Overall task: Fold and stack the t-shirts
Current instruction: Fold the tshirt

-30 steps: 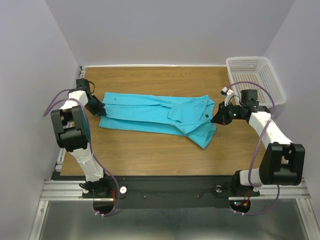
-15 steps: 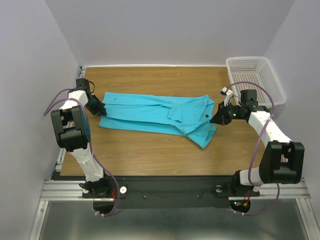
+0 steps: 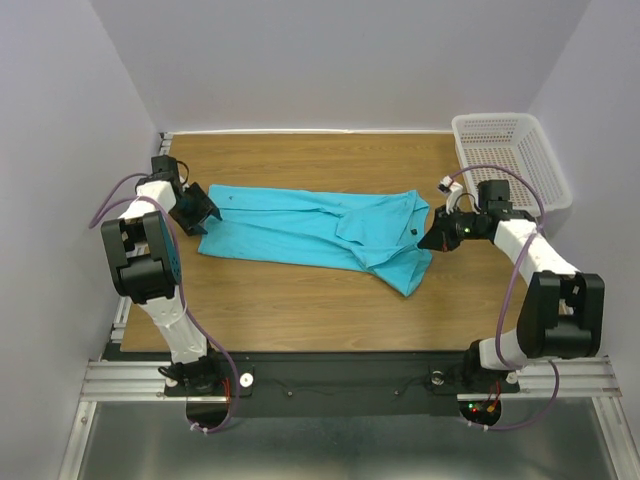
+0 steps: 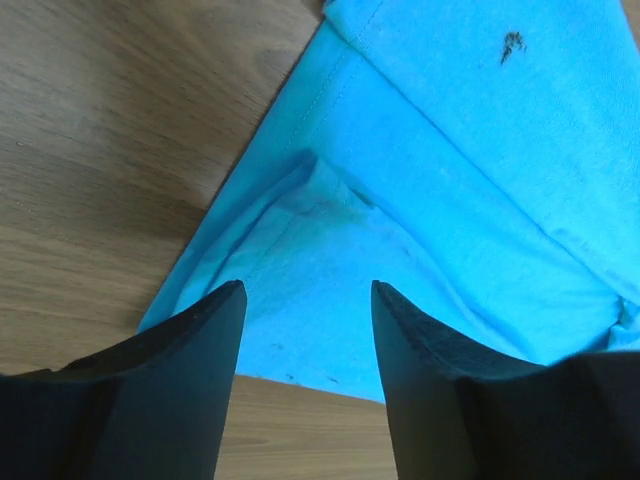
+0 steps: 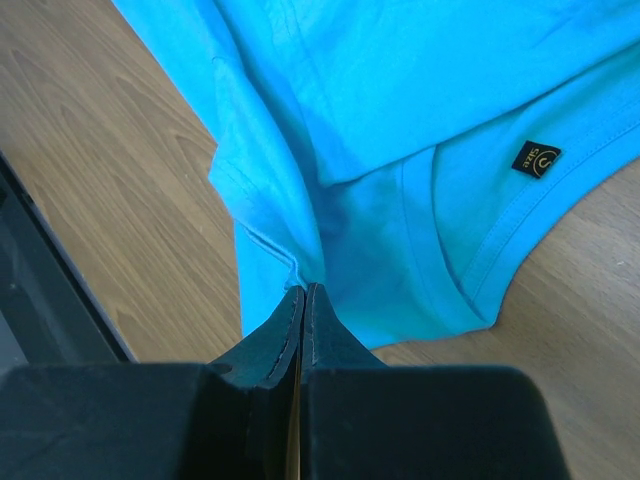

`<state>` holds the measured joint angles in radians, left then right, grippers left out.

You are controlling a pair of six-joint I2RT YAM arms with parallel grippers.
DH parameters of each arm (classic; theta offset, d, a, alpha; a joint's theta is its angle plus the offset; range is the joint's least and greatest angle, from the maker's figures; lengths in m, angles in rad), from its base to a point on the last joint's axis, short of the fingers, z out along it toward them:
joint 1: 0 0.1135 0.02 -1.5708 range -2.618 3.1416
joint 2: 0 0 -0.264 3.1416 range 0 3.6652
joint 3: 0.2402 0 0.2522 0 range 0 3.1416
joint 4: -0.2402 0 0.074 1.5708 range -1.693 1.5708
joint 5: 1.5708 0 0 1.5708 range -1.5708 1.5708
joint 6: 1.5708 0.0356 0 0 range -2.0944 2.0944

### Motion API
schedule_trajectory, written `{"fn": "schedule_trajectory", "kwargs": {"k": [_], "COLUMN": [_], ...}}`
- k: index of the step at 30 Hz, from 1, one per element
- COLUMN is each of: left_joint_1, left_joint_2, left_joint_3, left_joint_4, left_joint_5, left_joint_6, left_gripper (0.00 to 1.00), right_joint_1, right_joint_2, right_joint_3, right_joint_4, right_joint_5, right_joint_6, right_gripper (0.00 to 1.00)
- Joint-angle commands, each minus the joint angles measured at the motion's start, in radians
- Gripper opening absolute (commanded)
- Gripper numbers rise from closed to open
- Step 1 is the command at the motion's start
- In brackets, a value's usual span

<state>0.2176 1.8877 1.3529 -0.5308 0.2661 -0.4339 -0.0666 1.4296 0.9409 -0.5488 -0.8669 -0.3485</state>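
Observation:
A turquoise t-shirt (image 3: pixel 310 225) lies stretched out flat across the wooden table (image 3: pixel 300 295), partly folded lengthwise. My left gripper (image 3: pixel 203 213) is at its left end and stands open. In the left wrist view its fingers (image 4: pixel 305 290) straddle the shirt's corner (image 4: pixel 330 250) without holding it, and a small dark mark (image 4: pixel 512 42) shows on the cloth. My right gripper (image 3: pixel 428 240) is at the shirt's right end. In the right wrist view it (image 5: pixel 303 287) is shut, with a pleat of the cloth (image 5: pixel 290 200) pinched at its tips, near the dark neck label (image 5: pixel 536 158).
A white mesh basket (image 3: pixel 498 117) stands at the back right corner of the table. Walls close in the table at the left, back and right. Bare wood shows in front of the shirt.
My left gripper has opened and let go of the shirt's left end. The right gripper has stayed shut and shifted only slightly.

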Motion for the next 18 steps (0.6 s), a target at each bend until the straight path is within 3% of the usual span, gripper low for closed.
{"fn": "schedule_trajectory", "kwargs": {"k": [1, 6, 10, 18], "left_joint_1": [0.003, 0.002, -0.023, -0.106], "left_joint_2": [-0.093, -0.194, -0.312, -0.372], "left_joint_3": [0.049, 0.028, -0.091, -0.291], "left_joint_4": [0.022, 0.084, 0.143, 0.248], "left_joint_5": [0.027, 0.091, 0.150, 0.122], "left_joint_6": [0.046, 0.116, 0.162, 0.159], "left_gripper": [0.66, 0.71, 0.71, 0.60], "right_joint_1": [-0.009, -0.007, -0.006, 0.001], "right_joint_2": [0.023, 0.054, 0.086, 0.132], "right_joint_3": [0.039, 0.062, 0.096, 0.182], "right_joint_4": [0.035, 0.035, 0.033, 0.027], "right_joint_5": [-0.034, -0.041, -0.041, -0.029], "right_joint_6": [-0.007, -0.004, 0.005, 0.023], "right_gripper": [0.00, 0.01, 0.01, 0.00]}}
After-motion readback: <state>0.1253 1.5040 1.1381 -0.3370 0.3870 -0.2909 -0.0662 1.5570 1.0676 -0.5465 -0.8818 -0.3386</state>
